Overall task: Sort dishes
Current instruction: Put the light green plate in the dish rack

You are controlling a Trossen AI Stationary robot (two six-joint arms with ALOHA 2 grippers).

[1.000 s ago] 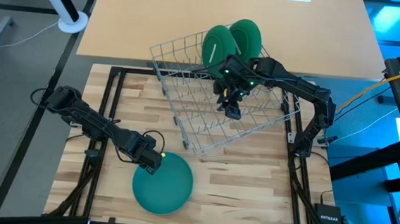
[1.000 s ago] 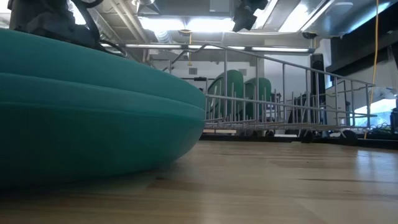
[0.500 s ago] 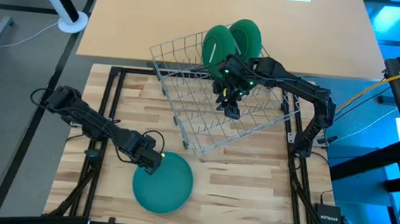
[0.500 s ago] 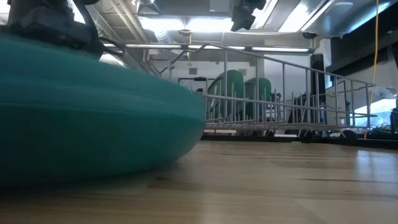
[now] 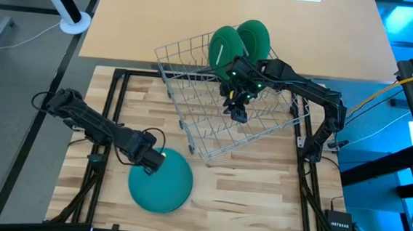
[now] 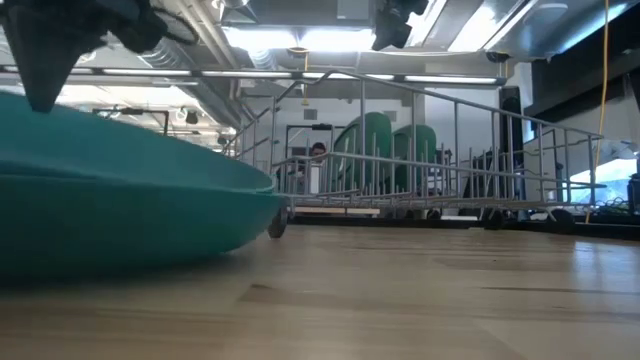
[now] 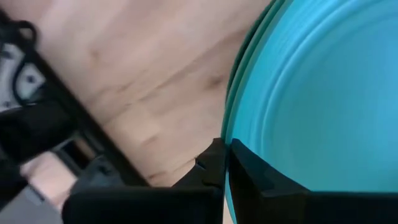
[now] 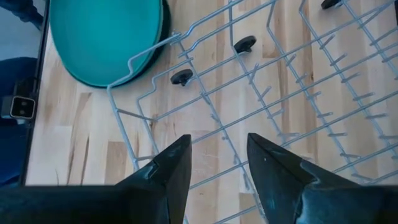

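Observation:
A teal-green dish [image 5: 161,189] lies flat on the wooden table near its front edge; it also shows as the dish [image 6: 130,215] in the low view and the dish [image 8: 106,37] in the right wrist view. My left gripper [image 5: 150,160] is shut on its far left rim. Two green dishes [image 5: 226,45] [image 5: 255,37] stand on edge in the far end of the grey wire rack [image 5: 220,124]. My right gripper [image 5: 237,112] hovers open above the rack's middle, and in its wrist view the gripper [image 8: 217,155] has nothing between its fingers. My left gripper pinches the dish's rim [image 7: 231,134] between its two fingers, at the far left of the dish. The fingers [image 6: 40,85] slant down from the table's left. Two rim edges show one over the other there; one dish or two, I cannot tell. The dish's underside stays on the table.
The wire rack stands askew across the table's middle on small black wheels [image 8: 182,76]. Black frame rails [image 5: 107,123] run along the table's sides. Bare wood [image 5: 252,199] lies right of the teal dish.
My left gripper has shut on the teal dish's rim and drawn back a little toward the table's left edge. The dish has slid along the table with it, to the left.

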